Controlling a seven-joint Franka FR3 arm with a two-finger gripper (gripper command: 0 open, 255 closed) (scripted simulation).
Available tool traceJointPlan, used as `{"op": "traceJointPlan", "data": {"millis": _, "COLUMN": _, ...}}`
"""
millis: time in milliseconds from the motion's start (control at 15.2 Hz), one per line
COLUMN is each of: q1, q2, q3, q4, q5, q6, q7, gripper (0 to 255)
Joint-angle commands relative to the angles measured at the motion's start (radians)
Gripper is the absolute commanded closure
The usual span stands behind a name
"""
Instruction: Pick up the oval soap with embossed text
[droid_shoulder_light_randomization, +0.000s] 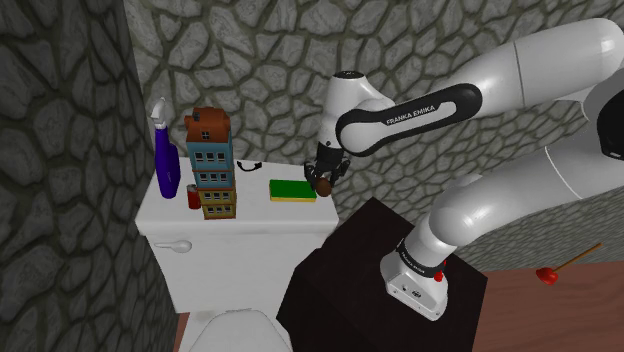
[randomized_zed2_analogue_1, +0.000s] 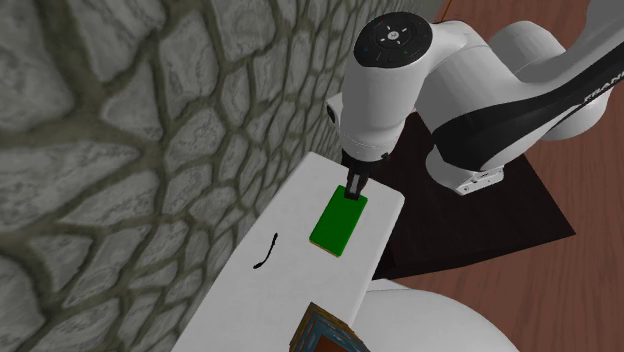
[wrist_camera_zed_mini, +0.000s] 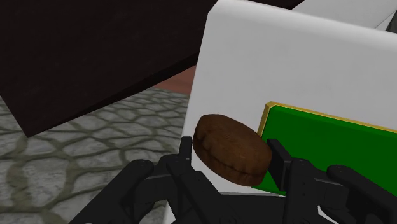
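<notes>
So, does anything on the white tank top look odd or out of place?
Nothing is spilled or broken. A tall toy house stands oddly among bathroom things, and a thin black squiggle lies on the lid; I cannot tell what it is.

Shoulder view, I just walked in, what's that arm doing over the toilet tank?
The white arm reaches over the tank with its black fingers shut on a brown oval soap. The soap is beside a green sponge, at the end of the lid on the shoulder view's right. I cannot tell whether the soap is clear of the lid. A purple bottle and a toy house stand at the other end.
</notes>
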Motion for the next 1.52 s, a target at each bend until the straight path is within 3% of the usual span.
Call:
{"op": "traceJointPlan", "data": {"millis": 0, "q1": 0.000, "q2": 0.001, "q3": 0.000, "q4": 0.000, "q5": 0.000, "q6": 0.001, "q7": 0.000, "gripper": 255}}
{"op": "traceJointPlan", "data": {"millis": 330, "q1": 0.000, "q2": 0.000, "q3": 0.000, "q4": 0.000, "q5": 0.000, "q6": 0.000, "q7": 0.000, "gripper": 255}}
{"op": "traceJointPlan", "data": {"millis": 1452, "q1": 0.007, "q2": -0.127, "q3": -0.036, "q4": 0.124, "q5": -0.001, "q6": -0.250, "q7": -0.020, "gripper": 255}}
